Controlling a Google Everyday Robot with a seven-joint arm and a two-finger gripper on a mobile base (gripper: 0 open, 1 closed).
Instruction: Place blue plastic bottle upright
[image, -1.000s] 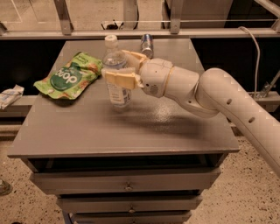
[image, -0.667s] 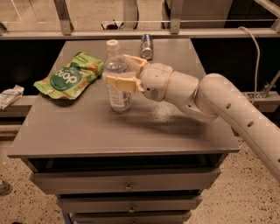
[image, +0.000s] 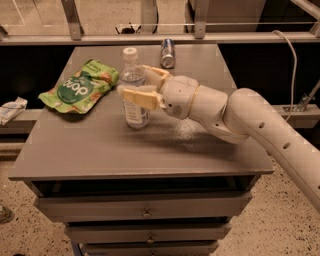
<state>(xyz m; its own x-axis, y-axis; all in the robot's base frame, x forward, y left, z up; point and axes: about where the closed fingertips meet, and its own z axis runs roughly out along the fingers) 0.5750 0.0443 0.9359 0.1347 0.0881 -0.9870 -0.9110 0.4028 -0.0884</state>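
Claw (image: 134, 80) still brackets the upright blue plastic bottle (image: 135, 113), lowered slightly onto the table.

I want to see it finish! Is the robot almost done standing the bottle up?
Almost. The blue plastic bottle already stands upright on the table, cap on top. Letting go: the gripper is around its middle. Left: move the gripper away without tipping it.

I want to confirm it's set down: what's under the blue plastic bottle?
Only the grey table; the blue plastic bottle appears to stand upright on it. The hand wraps its middle, hiding part of the label.
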